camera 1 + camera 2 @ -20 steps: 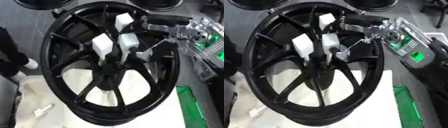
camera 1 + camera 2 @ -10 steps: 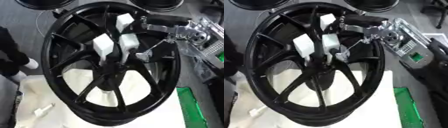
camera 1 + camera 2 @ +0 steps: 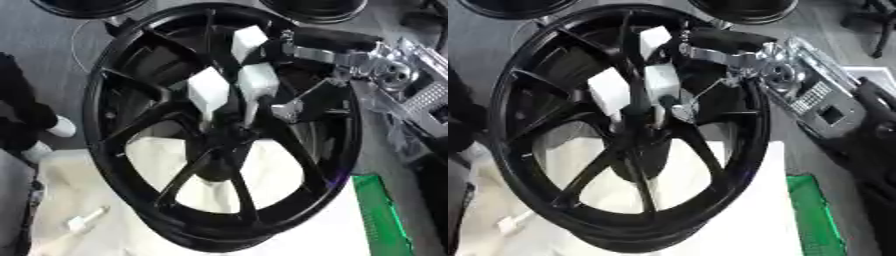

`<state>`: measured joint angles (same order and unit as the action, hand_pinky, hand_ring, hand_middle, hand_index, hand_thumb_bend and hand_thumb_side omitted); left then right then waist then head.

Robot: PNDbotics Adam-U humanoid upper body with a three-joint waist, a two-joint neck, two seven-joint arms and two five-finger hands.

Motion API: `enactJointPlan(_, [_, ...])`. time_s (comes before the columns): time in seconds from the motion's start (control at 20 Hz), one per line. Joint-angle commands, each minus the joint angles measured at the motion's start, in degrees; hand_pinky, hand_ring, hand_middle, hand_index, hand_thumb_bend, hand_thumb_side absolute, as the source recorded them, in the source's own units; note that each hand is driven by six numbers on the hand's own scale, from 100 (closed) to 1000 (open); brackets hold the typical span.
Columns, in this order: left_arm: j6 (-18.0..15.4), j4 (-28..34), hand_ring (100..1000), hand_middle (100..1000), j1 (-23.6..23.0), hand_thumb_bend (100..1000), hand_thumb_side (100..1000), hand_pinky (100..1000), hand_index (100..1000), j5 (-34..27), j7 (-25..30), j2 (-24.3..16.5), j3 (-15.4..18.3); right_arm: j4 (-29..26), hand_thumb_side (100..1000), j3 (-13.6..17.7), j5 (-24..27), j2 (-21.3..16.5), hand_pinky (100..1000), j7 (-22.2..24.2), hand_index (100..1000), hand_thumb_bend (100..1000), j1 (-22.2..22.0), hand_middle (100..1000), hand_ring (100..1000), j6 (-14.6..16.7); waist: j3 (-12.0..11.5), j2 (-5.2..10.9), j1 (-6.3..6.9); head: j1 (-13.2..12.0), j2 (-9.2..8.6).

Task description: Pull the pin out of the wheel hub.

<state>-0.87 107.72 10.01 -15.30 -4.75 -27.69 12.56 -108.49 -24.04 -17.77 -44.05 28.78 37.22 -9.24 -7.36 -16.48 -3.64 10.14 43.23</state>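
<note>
Left eye view shows the large black multi-spoke alloy wheel (image 3: 219,130) lying over a cream cloth-covered surface (image 3: 289,220), with the robot's right hand (image 3: 236,87) reaching in from the upper right to the hub at the wheel's centre (image 3: 223,137). The hand's dark and silver fingertips (image 3: 208,94) are gathered close around the hub. They appear curled in a pinch on something there, which is judged to be the pin. The pin itself shows as a white cube head on a stem, so its position can be given as at the hub centre, between the fingertips.

Comparison with the pictures from a second ago and half a second ago shows almost no change. The white cube heads sit at the same places above the hub, the silver wrist assembly (image 3: 776,75) holds the same angle, and the wheel has not shifted on the cloth. No gap has opened between the fingertips and the hub.

For the task, this indicates that extraction has not yet begun, or that the pin has not yet given way. The hand is set on the hub but not lifted from it. The step in hand is judged to be securing the pinch before pulling outward along the hub axis.

A small white object (image 3: 85,221) lies on the cloth near the wheel's lower left rim, apart from the hand. The left hand does not show in either view.
</note>
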Motion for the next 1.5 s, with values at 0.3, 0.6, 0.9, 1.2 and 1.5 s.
enactJointPlan(0.3, [0.07,1.01,742,735,-0.11,100,748,586,753,-0.03,-0.30,-1.15,0.74,-5.40,225,3.25,6.45,-2.57,691,-4.06,456,100,1.05,280,570,-6.32,0.51,1.53,0.51,-0.57,0.41])
enactJointPlan(0.6, [0.09,0.94,742,736,-0.68,100,747,587,753,-0.06,-0.47,-1.16,0.90,-6.10,203,8.25,13.62,-3.81,667,-7.55,442,100,0.95,266,561,-5.79,1.51,2.27,0.75,-1.74,0.81])
enactJointPlan(0.9, [-0.05,1.03,742,736,-1.68,100,746,587,753,-0.21,-1.09,-0.82,1.55,-6.11,219,22.96,24.72,-11.42,661,-21.11,447,100,-7.68,271,568,0.15,4.40,2.89,1.58,-5.18,0.89])
enactJointPlan(1.2, [0.00,1.16,743,736,-1.53,100,743,587,753,-0.09,-1.57,-0.15,1.98,-6.11,275,37.80,25.41,-10.98,634,-38.66,489,100,-29.50,305,577,7.15,7.95,2.67,2.84,-9.94,0.40])
enactJointPlan(1.5, [0.11,1.47,743,736,0.47,100,738,588,753,-0.63,-1.36,0.29,1.42,-6.11,288,40.62,11.39,6.82,643,-50.13,502,100,-46.01,319,591,10.09,9.25,2.21,4.02,-11.88,0.11])
